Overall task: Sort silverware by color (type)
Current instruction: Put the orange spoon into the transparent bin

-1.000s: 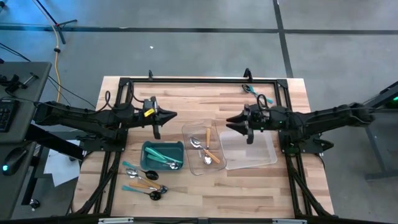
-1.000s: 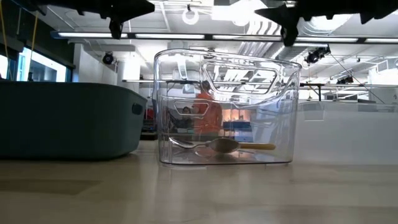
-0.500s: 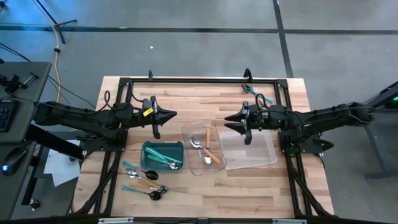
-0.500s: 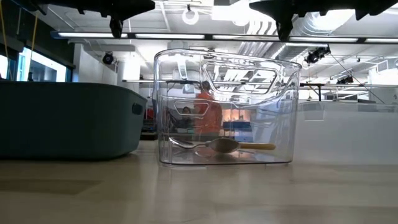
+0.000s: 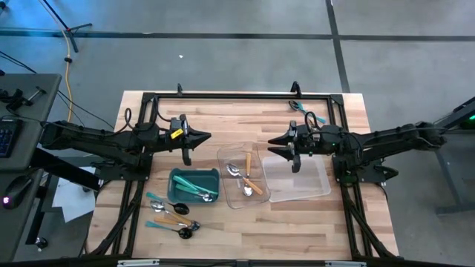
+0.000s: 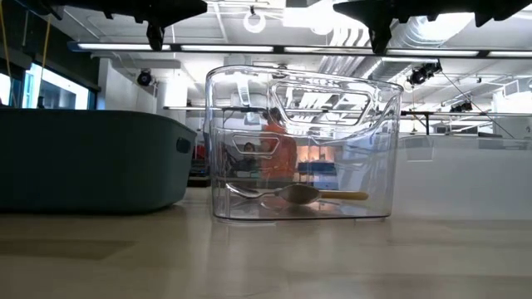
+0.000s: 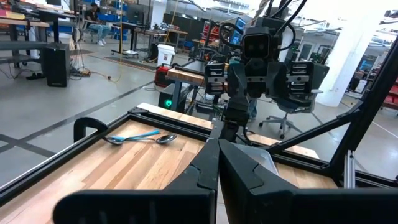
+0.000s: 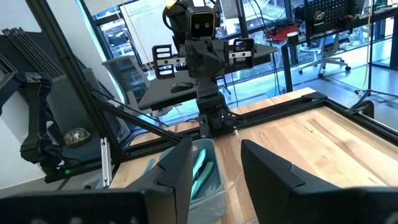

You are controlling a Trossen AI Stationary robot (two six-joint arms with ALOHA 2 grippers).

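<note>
Overhead, the left end effector (image 5: 204,136) hangs fingers together above the tabletop (image 5: 223,230), and the right end effector (image 5: 273,141) hangs fingers apart, holding nothing. Silverware lies in the teal bin (image 5: 178,178), in the clear tray (image 5: 230,199), loose (image 5: 169,215) near the front left corner, and two spoons (image 5: 300,108) sit by the back edge.

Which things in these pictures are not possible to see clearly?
- Loose silverware pile, high view: too small to count or tell types.
- Inside of the teal rectangular bin, low view: hidden by its own wall.
- Second clear plastic tray, high view: partly covered by the right gripper.
</note>
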